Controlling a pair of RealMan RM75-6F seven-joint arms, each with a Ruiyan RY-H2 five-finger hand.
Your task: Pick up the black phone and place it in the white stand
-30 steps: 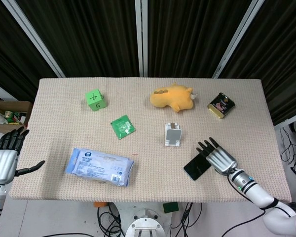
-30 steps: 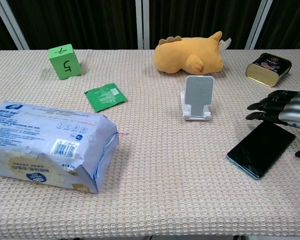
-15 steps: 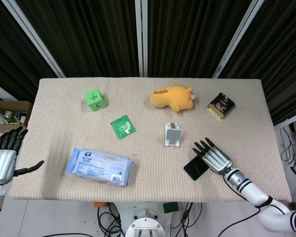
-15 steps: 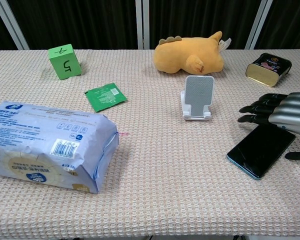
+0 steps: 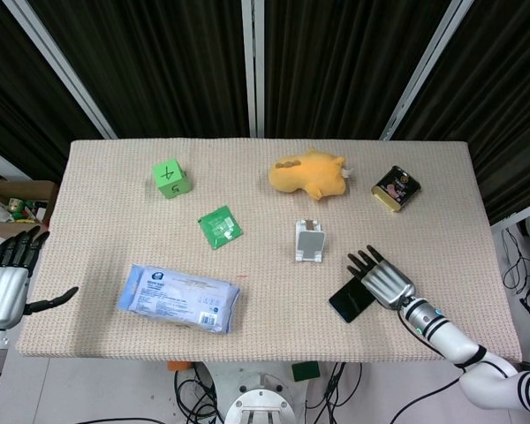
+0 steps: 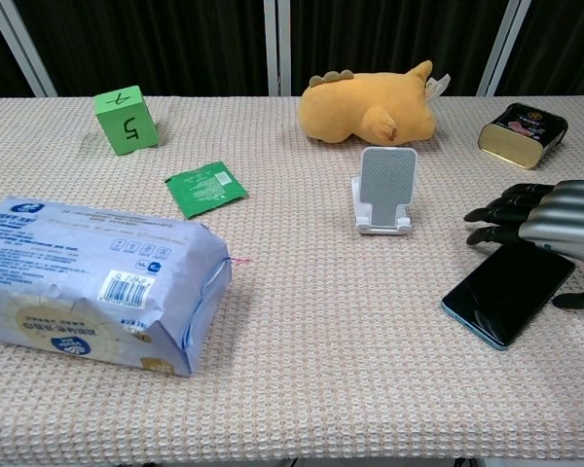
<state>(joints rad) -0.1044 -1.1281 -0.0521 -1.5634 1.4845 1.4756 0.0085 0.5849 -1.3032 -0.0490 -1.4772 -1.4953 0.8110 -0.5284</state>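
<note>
The black phone [image 5: 352, 299] [image 6: 506, 293] lies flat on the table near its front right. My right hand [image 5: 384, 278] [image 6: 555, 226] hovers over the phone's far right end, fingers spread and pointing left, thumb hanging down beside the phone's right edge; it holds nothing. The white stand [image 5: 311, 241] [image 6: 385, 191] stands upright and empty, a little behind and left of the phone. My left hand [image 5: 7, 283] is off the table's left front corner, fingers spread, holding nothing.
A blue wipes pack [image 5: 179, 298] [image 6: 92, 282] lies at the front left. A green sachet [image 5: 219, 226], a green cube [image 5: 170, 178], a yellow plush toy [image 5: 309, 172] and a dark tin [image 5: 397, 188] sit further back.
My right hand has shifted slightly left over the phone, and its thumb has come down beside the phone's right edge. The phone and the left hand have not moved.
</note>
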